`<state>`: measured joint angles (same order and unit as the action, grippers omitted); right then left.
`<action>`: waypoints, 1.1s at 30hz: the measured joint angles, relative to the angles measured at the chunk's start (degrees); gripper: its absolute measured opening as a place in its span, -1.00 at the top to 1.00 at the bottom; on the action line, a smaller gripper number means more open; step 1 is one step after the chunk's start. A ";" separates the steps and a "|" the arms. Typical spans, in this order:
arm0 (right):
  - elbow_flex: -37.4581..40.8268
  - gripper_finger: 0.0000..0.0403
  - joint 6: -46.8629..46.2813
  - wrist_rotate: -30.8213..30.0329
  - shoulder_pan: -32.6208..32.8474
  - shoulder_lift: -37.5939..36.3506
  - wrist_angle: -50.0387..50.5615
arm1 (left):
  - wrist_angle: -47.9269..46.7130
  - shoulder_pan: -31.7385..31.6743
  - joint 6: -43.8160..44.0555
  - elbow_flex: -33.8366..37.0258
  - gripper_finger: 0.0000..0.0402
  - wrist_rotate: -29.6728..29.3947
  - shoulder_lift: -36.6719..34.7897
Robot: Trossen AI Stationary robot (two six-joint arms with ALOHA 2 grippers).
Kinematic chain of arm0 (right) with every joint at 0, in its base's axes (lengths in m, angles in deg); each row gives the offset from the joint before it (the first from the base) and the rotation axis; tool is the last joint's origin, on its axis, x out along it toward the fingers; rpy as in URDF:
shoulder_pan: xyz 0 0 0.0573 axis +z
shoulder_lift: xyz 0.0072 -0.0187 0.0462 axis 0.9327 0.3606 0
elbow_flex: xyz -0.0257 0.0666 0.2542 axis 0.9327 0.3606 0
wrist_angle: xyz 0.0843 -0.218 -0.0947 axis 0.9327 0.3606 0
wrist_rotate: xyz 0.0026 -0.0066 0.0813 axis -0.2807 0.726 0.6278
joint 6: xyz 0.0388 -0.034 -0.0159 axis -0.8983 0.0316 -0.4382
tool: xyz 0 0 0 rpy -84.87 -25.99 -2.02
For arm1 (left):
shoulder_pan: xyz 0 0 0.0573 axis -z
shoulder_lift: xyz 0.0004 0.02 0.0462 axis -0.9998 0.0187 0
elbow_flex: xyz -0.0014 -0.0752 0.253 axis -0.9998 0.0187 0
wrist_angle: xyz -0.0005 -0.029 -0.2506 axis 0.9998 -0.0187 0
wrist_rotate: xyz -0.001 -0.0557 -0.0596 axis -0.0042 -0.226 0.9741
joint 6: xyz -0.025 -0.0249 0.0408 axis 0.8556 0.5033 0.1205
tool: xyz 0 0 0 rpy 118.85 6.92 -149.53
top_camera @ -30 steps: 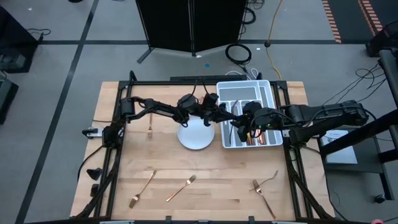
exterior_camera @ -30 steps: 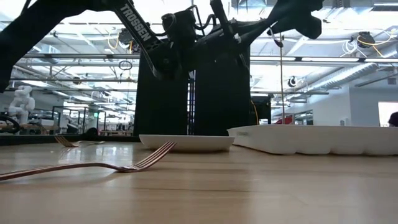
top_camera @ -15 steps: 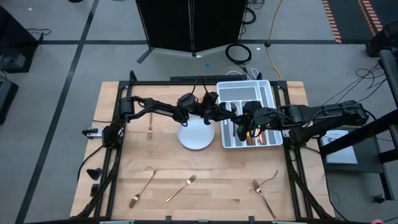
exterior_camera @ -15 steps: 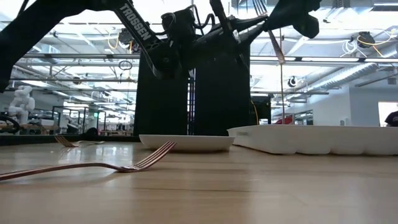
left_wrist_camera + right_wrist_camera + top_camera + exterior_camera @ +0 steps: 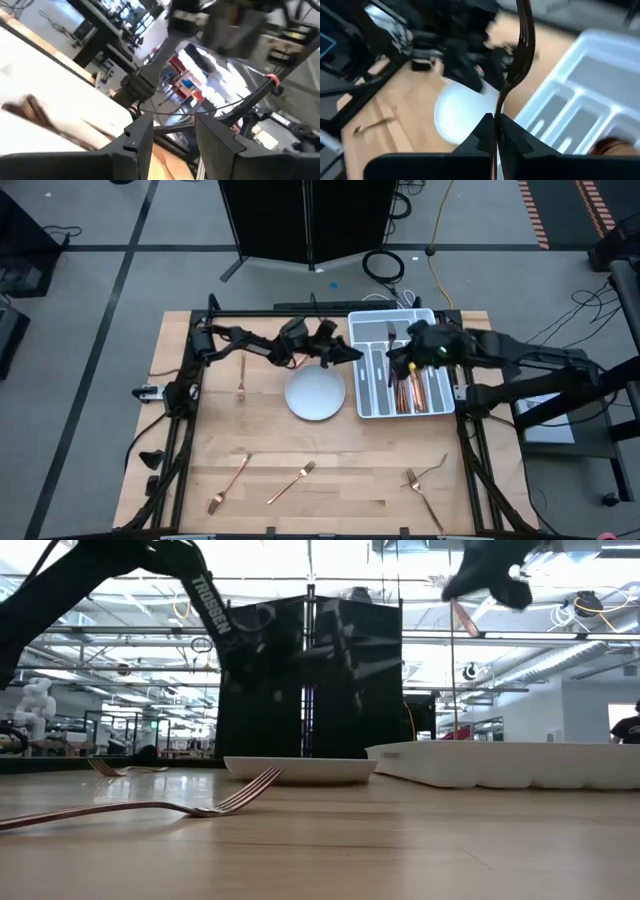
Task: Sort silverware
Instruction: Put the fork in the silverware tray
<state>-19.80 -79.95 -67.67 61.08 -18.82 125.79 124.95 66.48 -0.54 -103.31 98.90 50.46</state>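
Note:
My right gripper [image 5: 495,120] is shut on a slim copper fork [image 5: 517,55] and holds it over the white divided tray [image 5: 432,320], which has several copper pieces [image 5: 405,392] in it. My left gripper [image 5: 172,137] stands open with nothing between its fingers, just left of the tray and above the far edge of the round white plate [image 5: 315,398]. More forks lie flat on the table: one at the left [image 5: 241,380], two near the front [image 5: 292,480], two at the front right [image 5: 425,477]. My right gripper pinches the fork's handle [image 5: 496,111] between its two fingers. The fork lies across the fingertips, sticking out on both sides, and its head [image 5: 524,20] is the end farthest from the gripper. The fork is lifted clear, above the tray.
The low view has one fork [image 5: 150,806] lying close in front, with the plate [image 5: 300,768] and the tray [image 5: 510,762] behind it. Bare wooden table spreads between the plate and the forks near the front edge. A dark cabinet stands beyond the far edge.
The right gripper has shut on the fork, which the left gripper held out beside the tray. The left gripper has opened, let go and drawn back toward the table's left. The right gripper has carried the fork toward the far edge, over the tray.

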 joint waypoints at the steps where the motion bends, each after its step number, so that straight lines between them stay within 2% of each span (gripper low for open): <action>1: 0.67 1.00 0.00 3.94 -2.69 0.95 -0.16 | 2.64 0.26 0.95 1.85 0.31 -0.35 0.00; 6: 9.11 1.00 1.42 26.02 -16.16 8.18 -7.16 | 22.44 4.06 6.84 9.91 0.31 -0.85 -0.39; 9: 14.99 1.00 2.28 34.49 -22.78 12.24 -11.82 | 21.16 6.58 2.09 14.53 0.31 -1.94 -5.83; 13: 20.89 1.00 0.09 39.50 -26.81 15.91 -18.64 | 20.31 10.52 -7.96 20.44 0.31 -5.02 -15.12; 17: 22.60 1.00 -1.95 40.54 -26.72 18.14 -22.80 | 10.57 12.15 -18.62 24.30 0.31 -10.79 -24.36; 20: 22.58 1.00 -2.79 39.07 -26.50 20.35 -22.86 | -2.52 13.28 -26.71 25.42 0.31 -15.93 -29.99; 23: 22.61 1.00 -3.40 38.80 -26.50 22.94 -23.03 | -17.02 15.11 -34.54 25.48 0.31 -24.57 -33.94; 26: 22.61 1.00 -3.98 38.82 -26.43 25.04 -23.42 | -26.40 17.19 -39.98 25.47 0.31 -34.86 -35.86; 28: 22.61 1.00 -4.32 37.99 -26.45 26.16 -24.09 | -28.88 17.75 -41.45 25.48 0.31 -38.29 -36.45; 33: 22.62 0.89 -5.41 35.39 -26.07 27.10 -23.39 | -29.66 18.15 -42.88 25.48 0.31 -38.76 -37.75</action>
<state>2.82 -85.36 -32.28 35.01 8.28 102.40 95.30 84.62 -43.43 -77.84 60.14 12.71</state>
